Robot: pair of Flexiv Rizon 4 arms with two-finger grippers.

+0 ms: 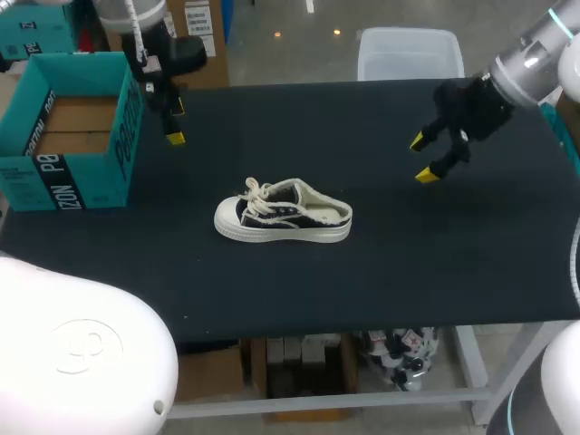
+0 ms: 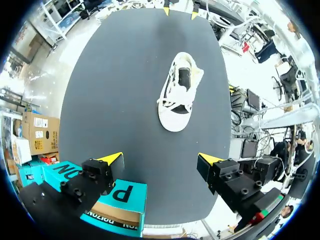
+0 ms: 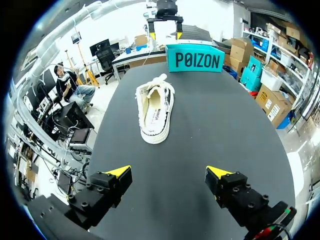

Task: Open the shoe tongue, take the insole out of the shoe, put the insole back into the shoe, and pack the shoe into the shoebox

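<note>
- The black desk (image 1: 435, 254) carries the things and fills most of the head view.
- The teal shoebox (image 1: 68, 168) stands at the desk's left edge, toward the far side. Its top is open and shows a brown cardboard inside, with nothing lying in it that I can see.
- The left arm (image 1: 145, 23) comes in at the far left, just beside the shoebox. The right arm (image 1: 526, 63) comes in at the far right corner.
- The shoe (image 1: 283, 214) stands upright on its sole near the middle of the desk, well apart from the shoebox and from both arms. It is dark with a white sole. Its toe points toward the shoebox side and its heel toward the right arm's side.
- The left claw (image 2: 161, 160) hangs above the desk beside the shoebox's right side. Its fingers are spread wide with nothing between them, and the shoe lies well ahead of it.
- The right claw (image 3: 170, 172) hovers over the right part of the desk. It is likewise released and empty, and the shoe's heel end faces it from well ahead.
- The pale insole (image 3: 152, 117) shows through the shoe's opening, lying inside the shoe.
- The white laces (image 1: 258, 195) are tied over the front of the shoe, toward the toe.
</note>
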